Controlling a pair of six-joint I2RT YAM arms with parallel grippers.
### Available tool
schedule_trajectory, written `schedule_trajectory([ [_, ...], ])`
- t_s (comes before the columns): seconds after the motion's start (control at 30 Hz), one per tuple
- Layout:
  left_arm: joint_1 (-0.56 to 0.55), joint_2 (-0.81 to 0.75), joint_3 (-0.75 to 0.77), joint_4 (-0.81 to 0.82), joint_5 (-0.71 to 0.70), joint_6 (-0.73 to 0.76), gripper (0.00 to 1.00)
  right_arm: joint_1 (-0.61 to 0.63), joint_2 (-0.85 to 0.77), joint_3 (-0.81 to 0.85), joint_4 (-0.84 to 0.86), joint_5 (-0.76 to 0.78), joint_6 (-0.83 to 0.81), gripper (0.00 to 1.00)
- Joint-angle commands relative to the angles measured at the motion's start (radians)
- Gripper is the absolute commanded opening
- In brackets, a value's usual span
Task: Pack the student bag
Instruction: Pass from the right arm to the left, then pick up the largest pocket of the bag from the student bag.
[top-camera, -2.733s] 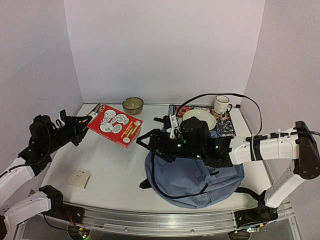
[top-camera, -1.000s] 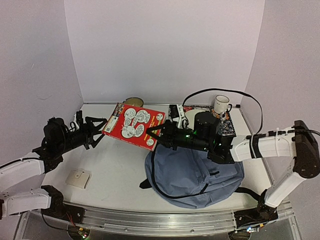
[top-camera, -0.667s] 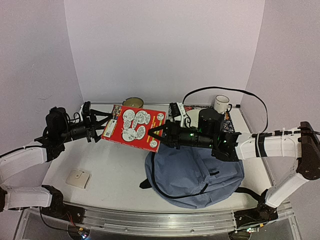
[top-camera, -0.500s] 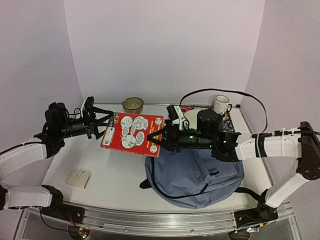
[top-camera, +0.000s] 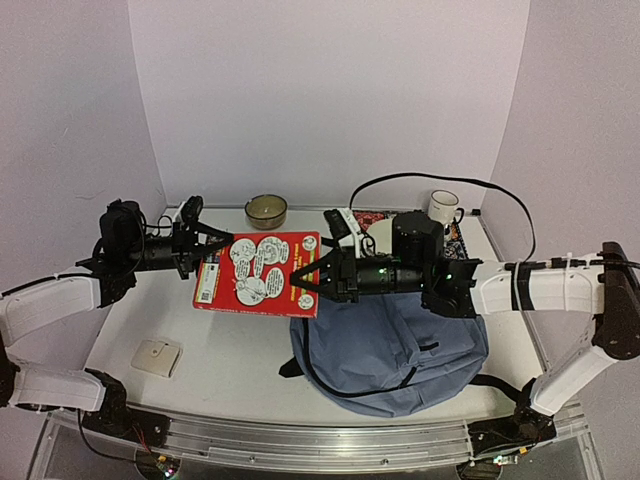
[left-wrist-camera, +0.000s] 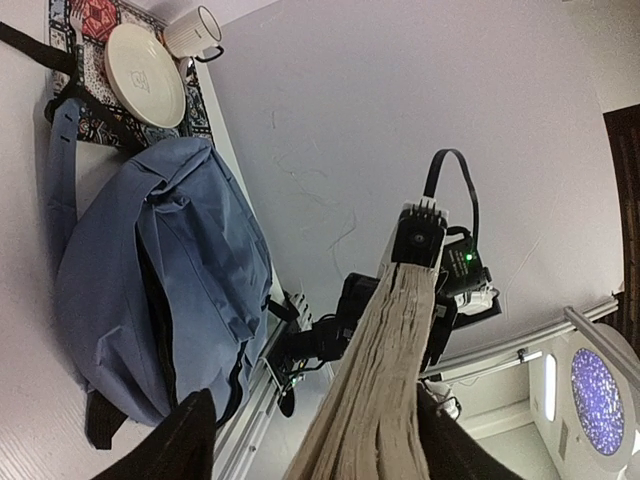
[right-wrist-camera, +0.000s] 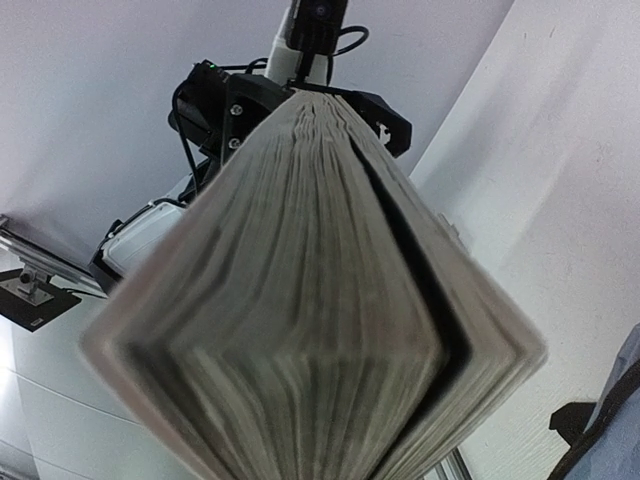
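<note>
The student bag (top-camera: 390, 350) lies flat on the table, right of centre, blue-grey with black straps; it also shows in the left wrist view (left-wrist-camera: 150, 270). A red book with cartoon pictures (top-camera: 258, 272) hangs level above the table between both grippers. My right gripper (top-camera: 310, 280) is shut on its right edge; in the right wrist view the book's bulging pages (right-wrist-camera: 300, 300) hide the fingers. My left gripper (top-camera: 205, 252) stands round the book's left edge. In the left wrist view the page edge (left-wrist-camera: 385, 380) lies against one finger (left-wrist-camera: 445, 445), with a gap to the other finger (left-wrist-camera: 190, 440).
A brown bowl (top-camera: 266, 209) stands at the back centre. A white mug (top-camera: 443, 206) and a white plate (top-camera: 380, 235) sit on a patterned mat (top-camera: 455, 240) behind the bag. A small white square thing (top-camera: 157, 356) lies front left.
</note>
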Motion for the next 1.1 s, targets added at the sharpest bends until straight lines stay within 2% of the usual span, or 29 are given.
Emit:
schedule_trajectory([
  [0.0, 0.004, -0.013, 0.057, 0.04, 0.049, 0.004, 0.51, -0.004, 0.005, 0.079, 0.093, -0.074, -0.037, 0.0],
  [0.17, 0.004, -0.025, 0.063, 0.04, 0.052, -0.019, 0.27, -0.003, 0.039, 0.085, 0.072, -0.089, -0.043, 0.0],
  [0.27, 0.004, -0.048, 0.044, 0.042, 0.03, -0.036, 0.05, -0.004, 0.036, 0.085, 0.004, -0.04, -0.07, 0.0],
  [0.3, 0.004, -0.056, 0.034, 0.042, 0.02, -0.042, 0.01, -0.004, 0.031, 0.088, -0.031, -0.015, -0.085, 0.01],
  [0.37, 0.004, -0.075, 0.008, 0.042, -0.004, -0.056, 0.0, -0.002, 0.016, 0.096, -0.114, 0.04, -0.116, 0.09],
  [0.43, 0.005, -0.097, -0.025, 0.042, -0.05, -0.07, 0.0, -0.001, 0.0, 0.107, -0.222, 0.098, -0.15, 0.26],
  [0.63, 0.006, -0.151, -0.111, 0.042, -0.225, -0.106, 0.0, 0.014, -0.049, 0.108, -0.481, 0.31, -0.215, 0.5],
  [0.77, 0.007, -0.167, -0.142, 0.042, -0.337, -0.115, 0.0, 0.072, -0.04, 0.124, -0.626, 0.467, -0.231, 0.6],
  [0.93, 0.019, -0.169, -0.171, 0.04, -0.441, -0.118, 0.0, 0.163, 0.047, 0.197, -0.824, 0.666, -0.228, 0.63],
  [1.07, 0.042, -0.159, -0.182, 0.038, -0.481, -0.117, 0.0, 0.226, 0.156, 0.296, -0.958, 0.76, -0.221, 0.68],
])
